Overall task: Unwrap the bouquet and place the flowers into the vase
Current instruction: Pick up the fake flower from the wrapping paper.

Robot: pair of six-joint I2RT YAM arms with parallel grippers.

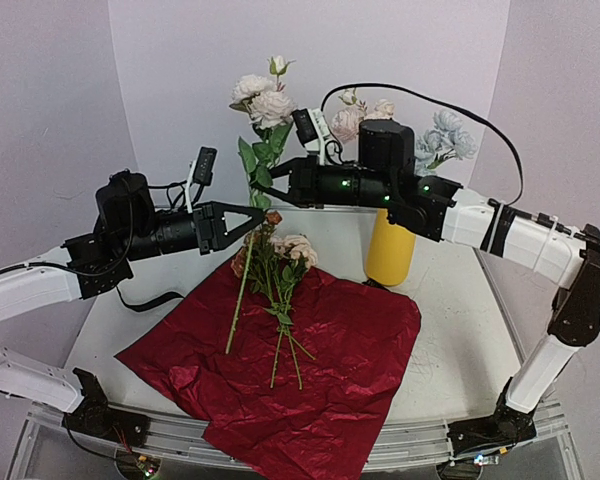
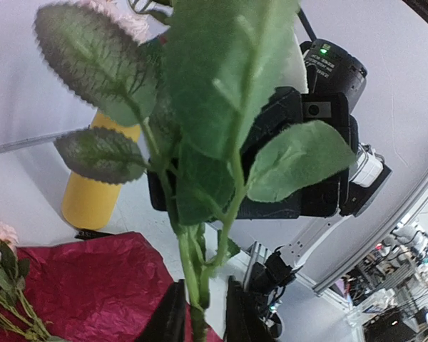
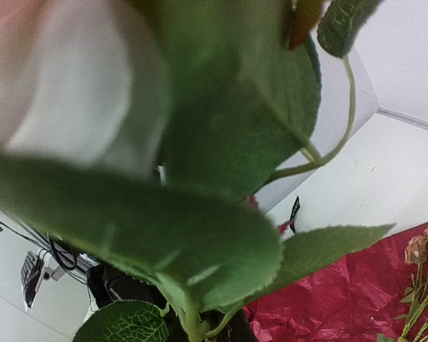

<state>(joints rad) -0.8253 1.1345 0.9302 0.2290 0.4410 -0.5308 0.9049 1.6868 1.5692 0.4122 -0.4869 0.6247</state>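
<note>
flower stem point(image 2: 187, 269) upright between parted left fingers point(image 2: 172, 318), right fingers point(image 1: 283, 190) pinching it

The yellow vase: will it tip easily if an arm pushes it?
The vase looks tall for its narrow base, so it probably tips under a high push. Its smooth surface may slide on the table.

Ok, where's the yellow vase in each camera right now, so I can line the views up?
Top external: the vase stands right of centre, partly behind the right arm.
Left wrist: left side, behind the leaves of the flowers.
Right wrist: not in it.
Shared landmark: the red wrapping paper, low in all three views.
</note>
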